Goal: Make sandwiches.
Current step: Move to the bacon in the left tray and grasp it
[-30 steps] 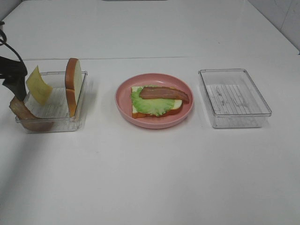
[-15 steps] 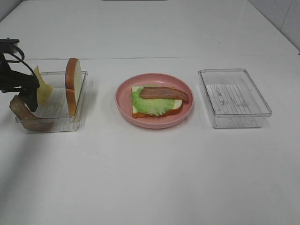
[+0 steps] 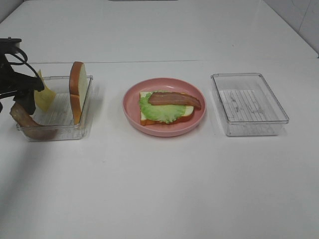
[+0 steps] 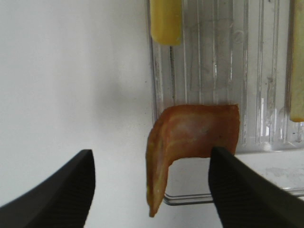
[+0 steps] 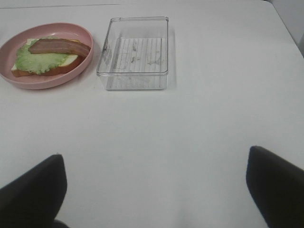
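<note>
A pink plate (image 3: 130, 113) holds a bread slice (image 3: 187, 114) topped with a lettuce leaf (image 3: 158, 112) and a bacon strip (image 3: 174, 99). In the left clear tray (image 3: 60, 133) a second bread slice (image 3: 76, 97) stands on edge, and a yellow cheese square (image 3: 46, 95) leans beside it. Another bacon strip (image 3: 22, 118) hangs over that tray's left wall. My left gripper (image 3: 22, 94) hovers just above this strip. In the left wrist view the bent bacon (image 4: 190, 135) lies between the spread fingers (image 4: 57, 190) without touching them. My right gripper (image 5: 154, 199) is open over bare table.
An empty clear tray (image 3: 249, 104) sits to the right of the plate, also seen as the tray (image 5: 135, 54) in the right wrist view. The white table (image 3: 164, 189) stretches toward the near edge.
My left gripper has shifted a little to the right, coming over the tray's left wall and the draped bacon. The food on the plate has not moved.
</note>
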You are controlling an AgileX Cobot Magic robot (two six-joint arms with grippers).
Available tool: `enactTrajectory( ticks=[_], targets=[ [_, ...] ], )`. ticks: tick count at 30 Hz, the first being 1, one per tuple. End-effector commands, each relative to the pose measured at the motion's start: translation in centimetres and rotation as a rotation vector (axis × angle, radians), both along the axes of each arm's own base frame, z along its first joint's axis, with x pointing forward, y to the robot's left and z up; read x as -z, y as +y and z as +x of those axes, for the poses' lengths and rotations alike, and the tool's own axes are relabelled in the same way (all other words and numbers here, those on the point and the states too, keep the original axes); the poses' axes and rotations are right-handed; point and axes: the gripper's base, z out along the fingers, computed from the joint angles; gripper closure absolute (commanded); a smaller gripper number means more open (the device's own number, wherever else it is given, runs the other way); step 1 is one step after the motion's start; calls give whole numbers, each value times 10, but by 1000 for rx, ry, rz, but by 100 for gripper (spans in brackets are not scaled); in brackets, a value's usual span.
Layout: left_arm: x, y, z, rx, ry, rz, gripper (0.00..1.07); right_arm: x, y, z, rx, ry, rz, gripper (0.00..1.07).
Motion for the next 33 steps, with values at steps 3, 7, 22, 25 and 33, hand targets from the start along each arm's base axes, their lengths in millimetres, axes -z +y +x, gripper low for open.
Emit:
enactTrajectory(
  ticks=[3, 7, 22, 25, 33],
  targets=[
    [-1, -3, 2, -5, -17, -15, 50, 0, -1, -3, 4, -34, -15, 11],
    [-1, -3, 2, -6, -18, -15, 50, 0, -1, -3, 4, -34, -15, 11],
    [-1, -5, 0, -25, 5, -43, 61, 0, -1, -3, 4, -34, -15, 11],
    [-1, -5, -1, -24, 14, -43, 71, 0, -1, -3, 4, -34, -15, 11],
    [0, -5, -3, -17, 38, -41, 105, 0, -1, -3, 4, -34, -15, 11]
  ],
)
